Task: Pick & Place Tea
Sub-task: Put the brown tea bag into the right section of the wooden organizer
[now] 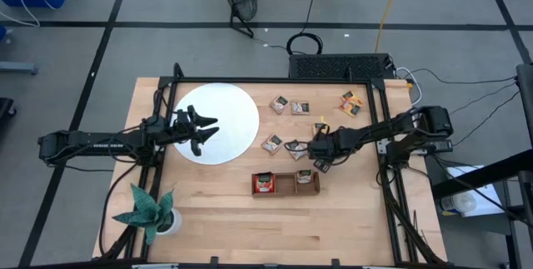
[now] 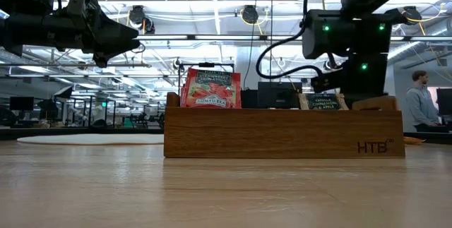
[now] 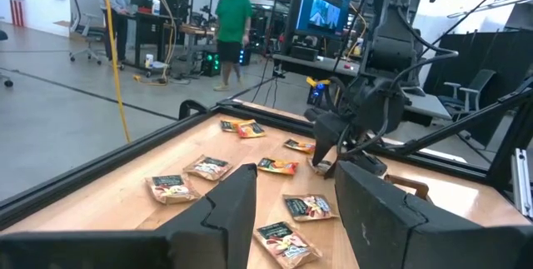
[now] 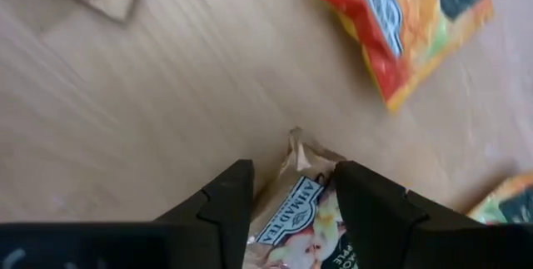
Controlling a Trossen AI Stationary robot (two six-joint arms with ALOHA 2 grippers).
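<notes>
Wooden surface (image 1: 216, 211), sachets scattered at the far side — right pincer (image 4: 287, 198) down with fingers apart around a tea sachet (image 4: 304, 211) beside the tray (image 1: 286, 184), grasp step, next close and lift; left pincer (image 1: 202, 129) apart, idle over white disc (image 1: 237, 107).

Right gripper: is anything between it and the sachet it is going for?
Nothing visible. The right gripper has its fingers either side of an Ahmad Tea sachet lying on the table; the orange sachet lies clear of it.

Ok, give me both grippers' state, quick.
Left gripper: open, empty, above the white disc.
Right gripper: fingers around a tea sachet; grip cannot be told.
</notes>
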